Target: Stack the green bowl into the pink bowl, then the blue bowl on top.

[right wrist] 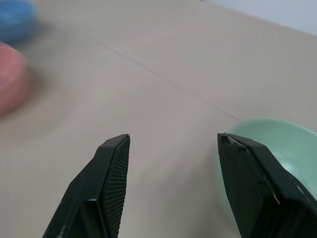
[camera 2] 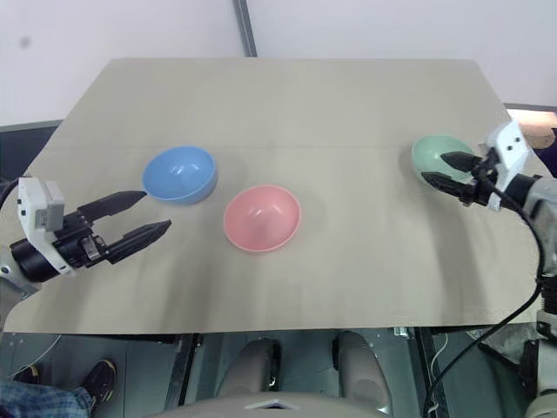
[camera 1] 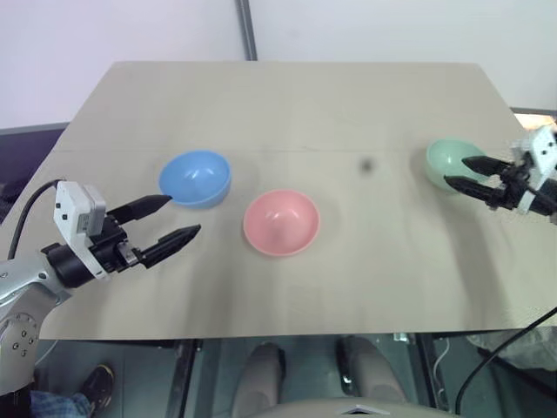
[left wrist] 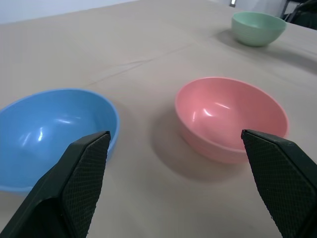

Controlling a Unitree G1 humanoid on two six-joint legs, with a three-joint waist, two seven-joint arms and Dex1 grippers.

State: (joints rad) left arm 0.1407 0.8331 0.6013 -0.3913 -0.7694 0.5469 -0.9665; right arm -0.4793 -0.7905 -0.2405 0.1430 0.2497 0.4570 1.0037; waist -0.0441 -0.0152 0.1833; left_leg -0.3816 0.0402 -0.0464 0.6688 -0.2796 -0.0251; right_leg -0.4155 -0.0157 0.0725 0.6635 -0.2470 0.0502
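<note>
While all 3 bowls sit apart on the worktop (camera 1: 287,104), step 1 is in hand: my right hand (camera 1: 463,173), fingers parted, empty, meets the green bowl (camera 1: 448,159) at 3 o'clock of the pink bowl (camera 1: 280,222). Blue bowl (camera 1: 195,178) at 10 o'clock; left hand (camera 1: 176,220) wide open. Next: straddle the rim, close.

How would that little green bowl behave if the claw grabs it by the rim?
The green bowl looks smooth and glossy, so the right gripper might slip on it. It seems stiff, probably light, and its rounded underside could let it rock or tip if nudged.
</note>
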